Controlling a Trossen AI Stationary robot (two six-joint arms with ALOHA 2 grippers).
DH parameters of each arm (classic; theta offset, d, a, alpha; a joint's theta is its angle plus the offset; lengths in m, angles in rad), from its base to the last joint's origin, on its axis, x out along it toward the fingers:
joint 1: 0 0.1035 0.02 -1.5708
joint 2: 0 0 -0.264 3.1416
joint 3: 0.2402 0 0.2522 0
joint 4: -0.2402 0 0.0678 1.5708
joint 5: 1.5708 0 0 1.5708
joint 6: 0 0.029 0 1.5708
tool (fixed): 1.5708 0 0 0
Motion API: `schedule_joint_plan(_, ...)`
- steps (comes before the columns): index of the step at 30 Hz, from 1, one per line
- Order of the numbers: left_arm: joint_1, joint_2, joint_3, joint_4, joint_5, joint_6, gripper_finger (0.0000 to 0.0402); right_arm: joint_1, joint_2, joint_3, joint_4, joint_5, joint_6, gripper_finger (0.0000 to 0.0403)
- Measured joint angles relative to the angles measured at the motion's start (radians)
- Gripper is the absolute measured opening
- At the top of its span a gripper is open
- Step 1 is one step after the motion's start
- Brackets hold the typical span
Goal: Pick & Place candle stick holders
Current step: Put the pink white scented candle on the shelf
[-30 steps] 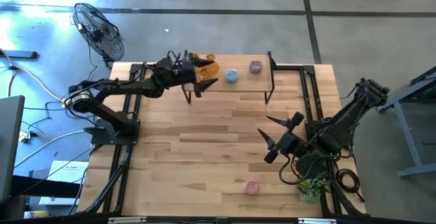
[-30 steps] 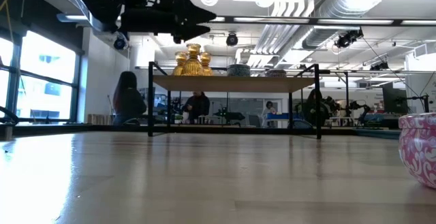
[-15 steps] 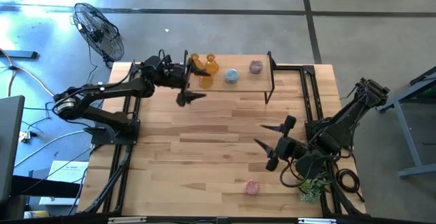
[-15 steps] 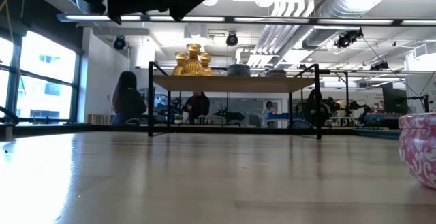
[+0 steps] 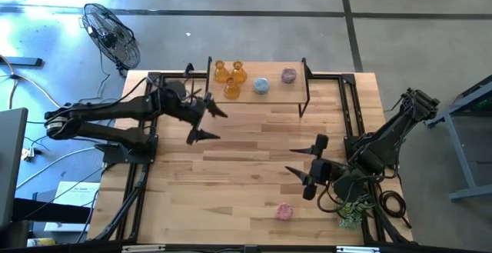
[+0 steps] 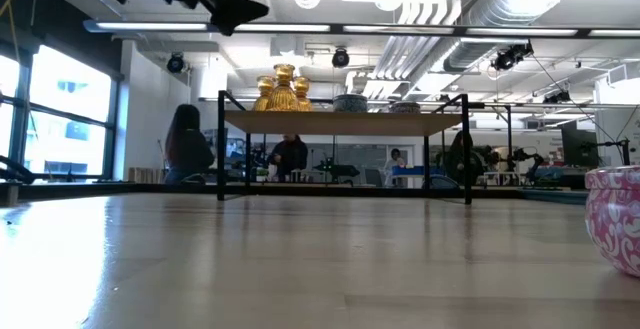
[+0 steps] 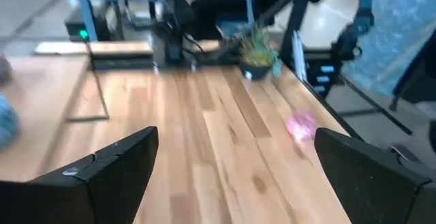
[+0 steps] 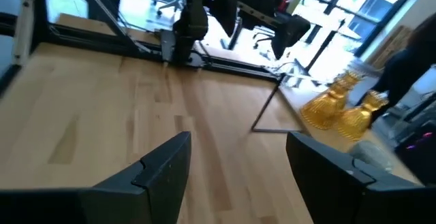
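On a raised wooden shelf (image 5: 277,93) at the table's far edge stand three amber candle stick holders (image 5: 231,79), a pale blue one (image 5: 261,86) and a pink one (image 5: 288,74). Another pink holder (image 5: 284,211) stands on the table near its front edge and shows at the right in the low view (image 6: 615,214). My left gripper (image 5: 206,124) hangs open in the air, nearer than the shelf's left end, holding nothing (image 7: 238,183). My right gripper (image 5: 304,158) hovers open above the table's right half, farther back than the near pink holder (image 8: 235,176).
A green potted plant (image 5: 352,211) sits at the table's near right corner. Black frame rails (image 5: 142,168) run along the left and right table edges. A fan (image 5: 111,34) stands on the floor beyond the far left corner. People show in the room behind (image 6: 188,144).
My left gripper has drawn back from the amber holders on the shelf, toward the table's near and left edges, tipping up toward level, still open. The amber holders stay on the shelf. My right gripper has swung its fingers a little toward the near edge.
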Motion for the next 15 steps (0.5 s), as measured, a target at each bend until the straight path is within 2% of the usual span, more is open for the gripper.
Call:
schedule_joint_plan(7, -0.143, -0.017, 0.0, -0.183, -0.027, -0.003, 0.0388, 0.0, 0.0, 0.0, 0.034, -0.041, 0.071, 0.0238)
schedule_joint_plan(10, -0.209, -0.016, 0.0, -0.256, -0.028, -0.003, 0.0388, 0.0, 0.0, 0.0, 0.034, -0.09, 0.096, 0.0238)
schedule_joint_plan(15, -0.324, -0.016, 0.0, -0.264, -0.085, -0.025, 0.0388, 0.001, 0.0, 0.0, 0.035, -0.175, 0.131, 0.0238)
